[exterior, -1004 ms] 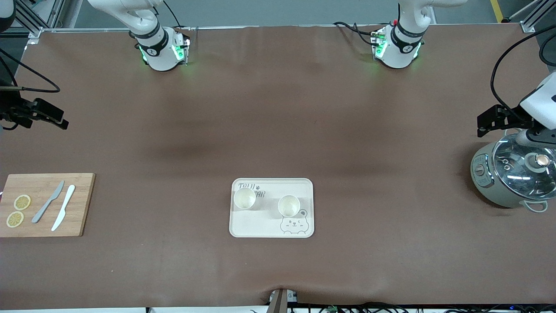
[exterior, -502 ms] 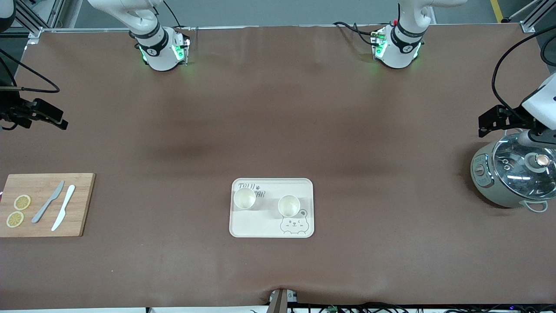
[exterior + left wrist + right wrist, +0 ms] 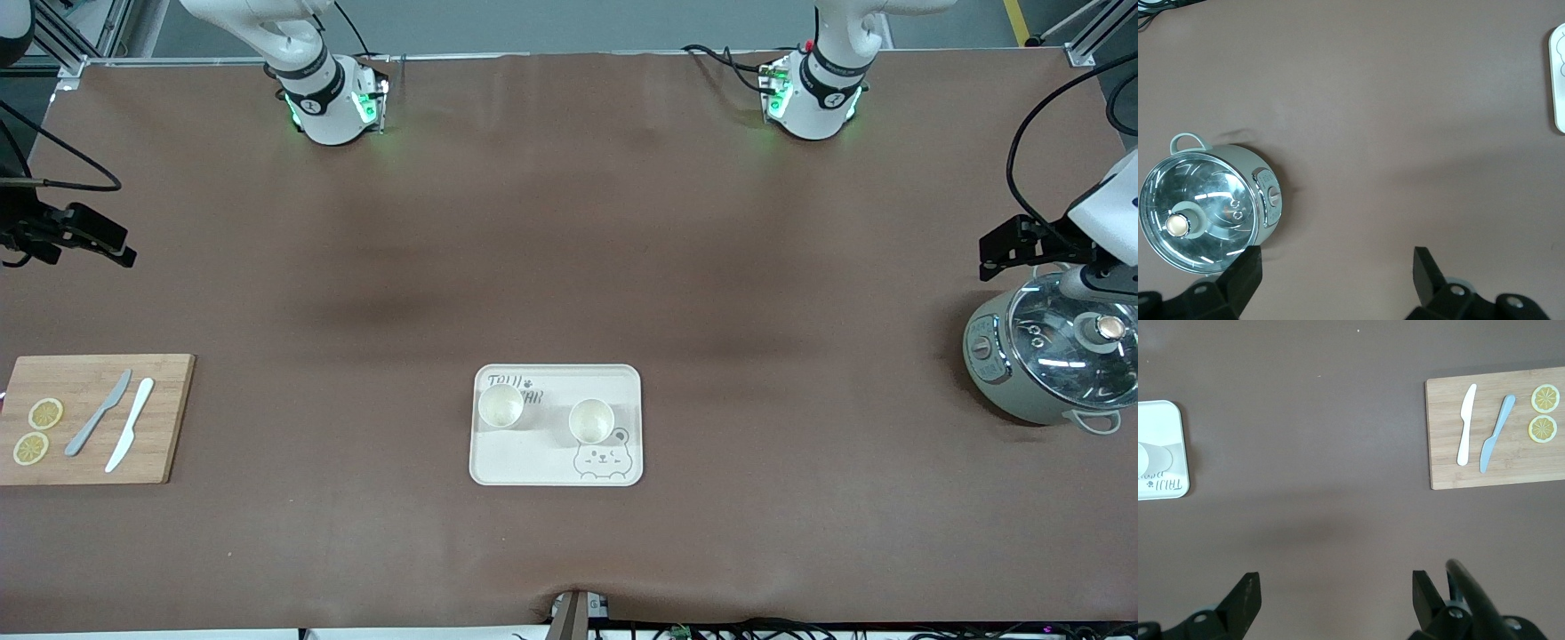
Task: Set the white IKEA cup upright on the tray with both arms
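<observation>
The cream tray (image 3: pixel 533 460) with a bear drawing lies in the middle of the table, toward the front camera. Two white cups stand upright on it, one (image 3: pixel 500 406) by the lettering and one (image 3: pixel 591 420) above the bear face. My left gripper (image 3: pixel 1000 252) hangs open and empty over the table next to the pot; in its wrist view (image 3: pixel 1337 267) the tray's edge (image 3: pixel 1558 80) shows. My right gripper (image 3: pixel 111 247) hangs open and empty at the right arm's end; in its wrist view (image 3: pixel 1337 590) the tray (image 3: pixel 1168 433) and a cup (image 3: pixel 1148 460) show.
A bamboo cutting board (image 3: pixel 164 418) with two knives and two lemon slices lies at the right arm's end, also in the right wrist view (image 3: pixel 1445 453). A grey pot with a glass lid (image 3: pixel 1049 364) stands at the left arm's end, also in the left wrist view (image 3: pixel 1205 207).
The right gripper has edged very slightly outward toward its own end of the table. The tray and the two cups have not moved.
</observation>
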Robot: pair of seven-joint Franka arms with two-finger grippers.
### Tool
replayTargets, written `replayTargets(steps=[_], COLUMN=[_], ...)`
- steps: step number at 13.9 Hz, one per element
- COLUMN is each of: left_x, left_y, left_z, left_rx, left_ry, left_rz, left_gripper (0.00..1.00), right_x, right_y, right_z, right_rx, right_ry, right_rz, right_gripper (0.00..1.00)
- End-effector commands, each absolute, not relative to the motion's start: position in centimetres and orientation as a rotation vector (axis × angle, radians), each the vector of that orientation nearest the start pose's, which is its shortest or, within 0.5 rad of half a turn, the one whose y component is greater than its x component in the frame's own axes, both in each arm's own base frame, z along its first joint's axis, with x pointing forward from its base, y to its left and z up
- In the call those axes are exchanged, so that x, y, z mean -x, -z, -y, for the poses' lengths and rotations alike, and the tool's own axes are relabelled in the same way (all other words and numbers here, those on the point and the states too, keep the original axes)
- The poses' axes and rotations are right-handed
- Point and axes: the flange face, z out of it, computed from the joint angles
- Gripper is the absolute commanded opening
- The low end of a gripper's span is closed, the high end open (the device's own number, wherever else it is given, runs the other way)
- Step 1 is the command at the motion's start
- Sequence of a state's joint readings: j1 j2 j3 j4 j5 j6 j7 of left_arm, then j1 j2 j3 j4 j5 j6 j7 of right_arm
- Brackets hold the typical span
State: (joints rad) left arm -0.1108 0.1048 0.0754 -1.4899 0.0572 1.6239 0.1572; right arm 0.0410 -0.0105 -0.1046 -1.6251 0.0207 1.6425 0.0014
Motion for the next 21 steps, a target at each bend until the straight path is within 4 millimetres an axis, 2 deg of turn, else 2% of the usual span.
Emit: replayTargets(steps=[1,3,6,9,12,21], left_x=[-59.3,-59.4,-59.4,-59.4,-59.4,-59.4], left_y=[-60.8,-60.9,-60.8,-60.9,-61.0,-60.9], left_z=[1.7,2.1,2.0,2.0,2.0,2.0], left_rx=[3.061,3.106,3.105,3.103,3.1,3.098], left_ry=[0.051,0.075,0.073,0.075,0.077,0.074], left_rz=[-0.289,-0.291,-0.288,-0.291,-0.291,-0.291], left_gripper=[1.0,1.0,1.0,1.0,1.0,1.0], right_x=[-54.9,-55.0,-54.9,-55.6,-55.8,-55.1], right_y=[-61.5,-61.5,-61.5,-62.8,-63.7,-63.5], right_z=[3.2,2.8,3.7,4.2,3.5,4.6], right_rx=[3.13,3.132,3.138,3.14,3.143,3.147], right_ry=[0.06,0.062,0.06,0.089,0.113,0.057], right_rz=[-0.116,-0.104,-0.123,-0.135,-0.118,-0.145], right_gripper=[1.0,1.0,1.0,1.0,1.0,1.0])
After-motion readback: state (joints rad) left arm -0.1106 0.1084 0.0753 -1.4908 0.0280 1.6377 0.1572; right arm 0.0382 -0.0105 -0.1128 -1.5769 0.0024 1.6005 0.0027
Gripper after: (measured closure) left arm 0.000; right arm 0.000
